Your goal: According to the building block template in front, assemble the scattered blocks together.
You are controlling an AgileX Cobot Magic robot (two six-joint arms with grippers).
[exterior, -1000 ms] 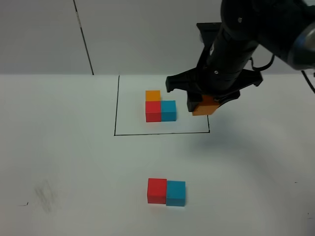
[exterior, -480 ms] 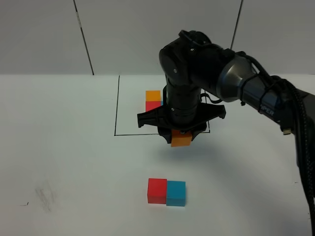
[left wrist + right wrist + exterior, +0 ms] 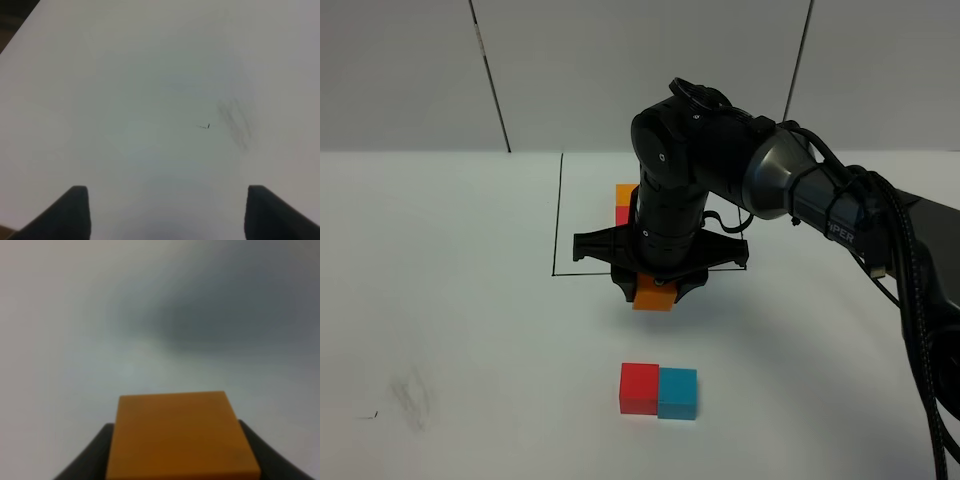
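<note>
Orange cube (image 3: pixel 655 294) is up in the air — pinched in the right gripper (image 3: pixel 657 290), above the red cube (image 3: pixel 639 387) and blue cube (image 3: pixel 677 392). Left gripper (image 3: pixel 165 212) is wide apart.

No readable text, labels, brands or numbers in any view, except partial lettering ending in "PER" on the right arm. The desk (image 3: pixel 470 330) carries only a small black pen tick (image 3: pixel 203 126) with a grey smudge (image 3: pixel 235 122) just beside it, neither forming a character. The black outline (image 3: pixel 557 215) on the desk is a plain line, not lettering. Block faces show no print.
</note>
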